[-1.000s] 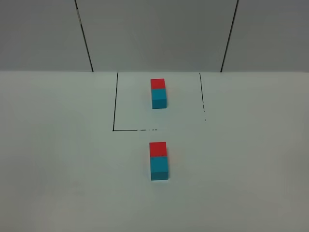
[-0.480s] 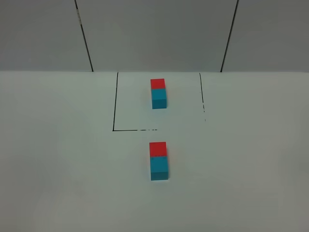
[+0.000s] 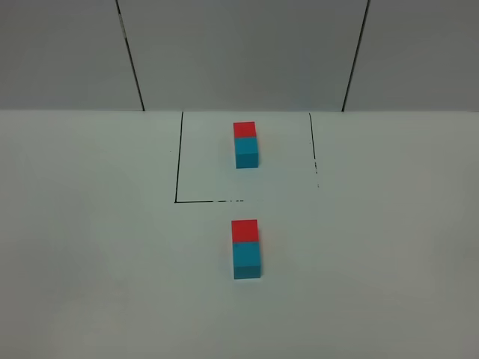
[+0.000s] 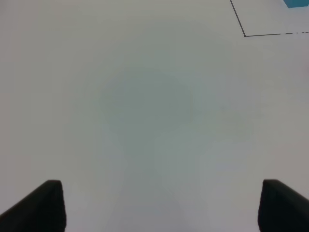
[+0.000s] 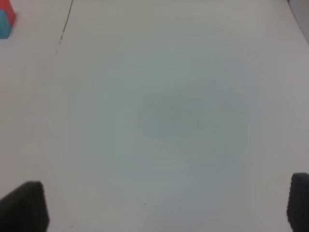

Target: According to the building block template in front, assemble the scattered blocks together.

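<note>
From the high exterior camera, a pale, matte white worktop (image 3: 90, 247) fills the lower part of the scene and meets a grey panelled wall (image 3: 239, 52) split by two dark seams. A thin black outline (image 3: 178, 161) marks a rectangle at the far middle of the worktop; its right side is broken into dashes. Inside it sits the building block template (image 3: 245, 145), red behind teal. Nearer, outside the outline, the red block (image 3: 245, 230) and teal block (image 3: 247, 261) lie touching in the same order. No arm appears here.

In the left wrist view, the left gripper (image 4: 154, 205) has its jaws spread wide over bare worktop, holding nothing; a corner of the outline and a sliver of teal show at the edge.

In the right wrist view, the right gripper (image 5: 164, 205) likewise stands wide apart and empty, with a red-and-teal piece far off at the frame corner.
</note>
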Available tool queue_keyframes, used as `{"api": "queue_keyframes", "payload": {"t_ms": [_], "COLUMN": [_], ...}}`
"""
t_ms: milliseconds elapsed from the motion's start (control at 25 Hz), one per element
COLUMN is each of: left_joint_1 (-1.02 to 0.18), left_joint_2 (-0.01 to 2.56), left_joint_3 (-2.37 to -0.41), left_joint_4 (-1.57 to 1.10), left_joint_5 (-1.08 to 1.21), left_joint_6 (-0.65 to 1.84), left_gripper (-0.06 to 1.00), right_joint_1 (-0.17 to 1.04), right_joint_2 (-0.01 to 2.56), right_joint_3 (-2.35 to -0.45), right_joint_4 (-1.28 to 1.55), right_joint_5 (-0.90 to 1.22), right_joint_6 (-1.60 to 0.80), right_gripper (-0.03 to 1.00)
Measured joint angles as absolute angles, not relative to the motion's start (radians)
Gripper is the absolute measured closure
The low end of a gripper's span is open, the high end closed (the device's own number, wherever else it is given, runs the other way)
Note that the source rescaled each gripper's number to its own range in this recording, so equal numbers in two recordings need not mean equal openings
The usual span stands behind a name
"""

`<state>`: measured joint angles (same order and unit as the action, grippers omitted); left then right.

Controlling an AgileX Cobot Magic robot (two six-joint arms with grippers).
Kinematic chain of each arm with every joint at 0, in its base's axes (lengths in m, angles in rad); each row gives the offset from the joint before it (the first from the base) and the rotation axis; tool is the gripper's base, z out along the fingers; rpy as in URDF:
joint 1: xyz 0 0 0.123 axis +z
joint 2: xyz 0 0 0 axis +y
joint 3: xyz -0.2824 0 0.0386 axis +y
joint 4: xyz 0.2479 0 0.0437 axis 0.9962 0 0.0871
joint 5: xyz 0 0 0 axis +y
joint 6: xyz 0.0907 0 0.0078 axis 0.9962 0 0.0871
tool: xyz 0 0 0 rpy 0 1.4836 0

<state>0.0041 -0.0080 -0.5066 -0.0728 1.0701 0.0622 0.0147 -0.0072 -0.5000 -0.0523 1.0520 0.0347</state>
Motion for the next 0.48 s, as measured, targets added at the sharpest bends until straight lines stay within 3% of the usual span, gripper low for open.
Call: {"api": "queue_keyframes", "payload": {"t_ms": [480], "left_joint_1": [0.004], "left_joint_2": [-0.008], "left_joint_3": [-0.507], "left_joint_4": [-0.073], "left_joint_5": [1.07], "left_joint_6": [0.06], "left_gripper": [0.06], "right_joint_1": [0.015], "right_joint_2": [-0.007], "right_joint_3": [-0.5], "right_joint_4": [-0.05], "right_joint_5": [1.052], "right_joint_6": [0.031], "right_gripper": [-0.03]}}
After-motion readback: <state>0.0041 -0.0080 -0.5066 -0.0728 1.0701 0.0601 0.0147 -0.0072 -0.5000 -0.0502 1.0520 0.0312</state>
